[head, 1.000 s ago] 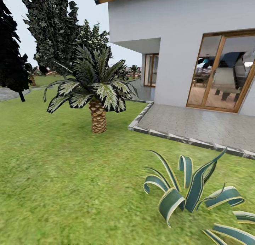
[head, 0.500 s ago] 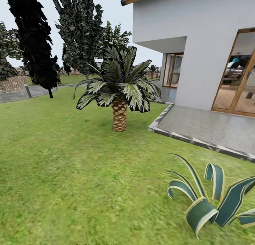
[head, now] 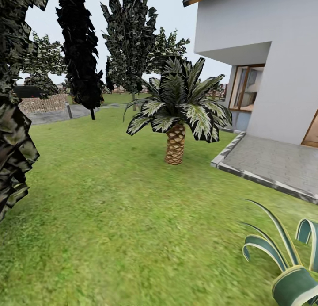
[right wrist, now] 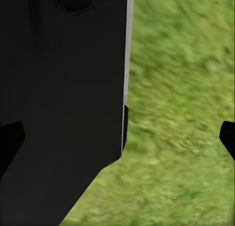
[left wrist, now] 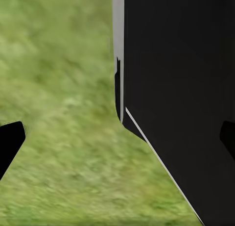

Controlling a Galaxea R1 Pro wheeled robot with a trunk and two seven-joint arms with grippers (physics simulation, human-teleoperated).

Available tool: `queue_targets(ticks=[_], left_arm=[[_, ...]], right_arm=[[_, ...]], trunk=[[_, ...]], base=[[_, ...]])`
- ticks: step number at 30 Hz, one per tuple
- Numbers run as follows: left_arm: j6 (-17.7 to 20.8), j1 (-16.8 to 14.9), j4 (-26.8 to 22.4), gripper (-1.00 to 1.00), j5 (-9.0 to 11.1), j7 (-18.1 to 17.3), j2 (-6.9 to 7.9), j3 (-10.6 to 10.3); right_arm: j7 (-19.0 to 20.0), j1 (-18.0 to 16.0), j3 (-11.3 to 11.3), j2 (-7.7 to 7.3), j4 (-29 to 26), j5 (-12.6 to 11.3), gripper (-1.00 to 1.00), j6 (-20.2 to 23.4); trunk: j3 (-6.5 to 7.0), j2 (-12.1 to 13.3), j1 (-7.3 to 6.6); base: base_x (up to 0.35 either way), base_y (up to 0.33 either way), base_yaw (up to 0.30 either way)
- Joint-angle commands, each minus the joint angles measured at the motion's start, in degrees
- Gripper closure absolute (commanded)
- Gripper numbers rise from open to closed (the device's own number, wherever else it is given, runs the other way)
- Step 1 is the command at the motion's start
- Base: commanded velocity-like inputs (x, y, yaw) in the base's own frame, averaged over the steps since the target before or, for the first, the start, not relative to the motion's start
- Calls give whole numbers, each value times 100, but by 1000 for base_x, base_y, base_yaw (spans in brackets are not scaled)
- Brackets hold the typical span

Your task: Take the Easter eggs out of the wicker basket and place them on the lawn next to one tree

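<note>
Flat, even daylight over the lawn (head: 110, 200) in the head view, under a pale overcast sky (head: 172, 14). No cast shadows under the palm (head: 176, 116), no glare on the white house wall (head: 282, 76). The near grass smears soft and blurry toward the bottom edge; the cypress (head: 81, 54) reads almost pure black. In both wrist views the grass (left wrist: 58, 113) is streaked and out of focus, and the robot's body (right wrist: 63, 103) is a featureless black mass.

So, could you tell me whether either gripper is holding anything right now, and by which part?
Nothing is held: the left gripper and right gripper show fingertips wide apart, with nothing gripped between them.
</note>
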Motion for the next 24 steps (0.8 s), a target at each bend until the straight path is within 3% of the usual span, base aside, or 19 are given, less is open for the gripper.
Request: queue_targets(ticks=[1, 6, 12, 24], left_arm=[[-1, 3, -9, -100, -2, -5, 0, 0], [-1, 3, -9, -100, -2, -5, 0, -2], [-1, 3, -9, -100, -1, -2, -3, -2], [-2, 3, -15, -100, 7, -5, 0, 2]], right_arm=[[-4, 0, -3, -2, 0, 17, -100, -4], [-4, 0, -3, -4, 0, 15, -100, -3], [-4, 0, 8, -7, 0, 42, -100, 2], [-4, 0, 23, -8, 0, 50, -100, 3]], trunk=[[-3, -2, 0], [-3, -2, 0], [-3, -2, 0], [-3, -2, 0]], base=[[0, 321, 293], [0, 307, 287], [53, 61, 132], [315, 1, 4]])
